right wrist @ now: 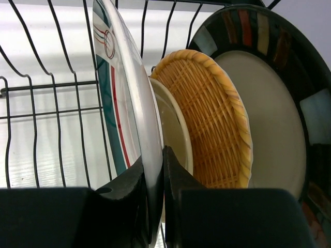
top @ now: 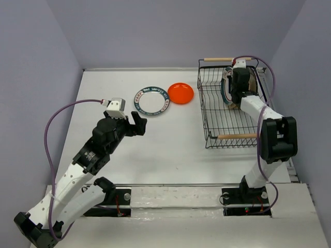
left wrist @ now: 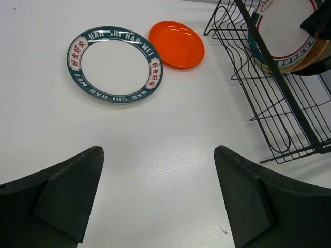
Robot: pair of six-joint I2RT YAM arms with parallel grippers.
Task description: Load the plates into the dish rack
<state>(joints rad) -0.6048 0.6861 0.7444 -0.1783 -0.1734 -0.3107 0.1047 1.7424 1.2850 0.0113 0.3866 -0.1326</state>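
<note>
Right gripper (right wrist: 155, 161) is clamped on the rim of a round white plate with red and teal stripes (right wrist: 121, 103), which is held upright on edge inside the rectangular black wire dish rack (top: 214, 121) with wooden dowel handles (top: 237, 136). Behind that plate, 3 more are stood on edge in the rack's far half: a plain beige plate (right wrist: 176, 124) close behind it, a woven tan plate (right wrist: 207, 119), and a cream plate with a dark multicoloured rim (right wrist: 264, 119). The rack is set along the right edge of the white tabletop (top: 170, 155), towards its far right corner. The left gripper (left wrist: 158, 152) is held above the tabletop's left middle, jaws spread wide with nothing between them. 2 plates are laid flat near the far edge: a white plate with a dark green lettered rim (left wrist: 115, 64) and, just beside it on the rack's side, a small glossy orange-red plate (left wrist: 177, 44).
</note>
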